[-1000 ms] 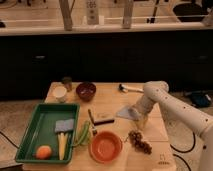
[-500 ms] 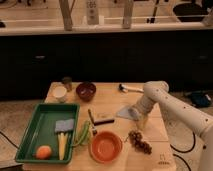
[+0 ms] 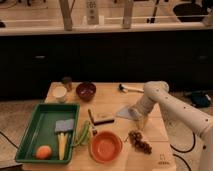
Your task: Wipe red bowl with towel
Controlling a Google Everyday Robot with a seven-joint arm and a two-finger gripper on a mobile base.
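Change: nothing differs from half a second ago or a second ago; the arm keeps the same bent pose and every item lies where it lay.
Gripper: the gripper (image 3: 138, 120) is low over the right half of the bench (image 3: 155, 150), toward its right edge, pointing down at the towel.
Pincer state: cannot tell.
Towel: one pale towel (image 3: 126, 112) lies flat on the bench right of centre, just beside and partly under the gripper.
Red bowl: one red bowl (image 3: 106, 146) stands upright near the front edge, about midway along it, apart from the towel and gripper.
Dark bowl: one dark bowl (image 3: 85, 91) sits by the back edge, left of centre.
Cups: one white cup (image 3: 59, 93) and one dark cup (image 3: 67, 82) stand at the back-left corner, close together.
Tray: one green tray (image 3: 30, 130) fills the front-left corner.
Tray contents: one orange fruit (image 3: 43, 152), one yellow item (image 3: 62, 145) that cannot be identified, and one blue-grey sponge (image 3: 64, 125).
Green vegetable: one long green vegetable (image 3: 83, 135) rests along the tray's right rim.
Brush: one dark brush (image 3: 102, 119) lies at mid-bench, between the tray and the towel.
Grapes: one bunch of grapes (image 3: 140, 141) lies near the front-right corner, just right of the red bowl.
Back-right item: one small tool (image 3: 129, 88) lies by the back edge, behind the arm.
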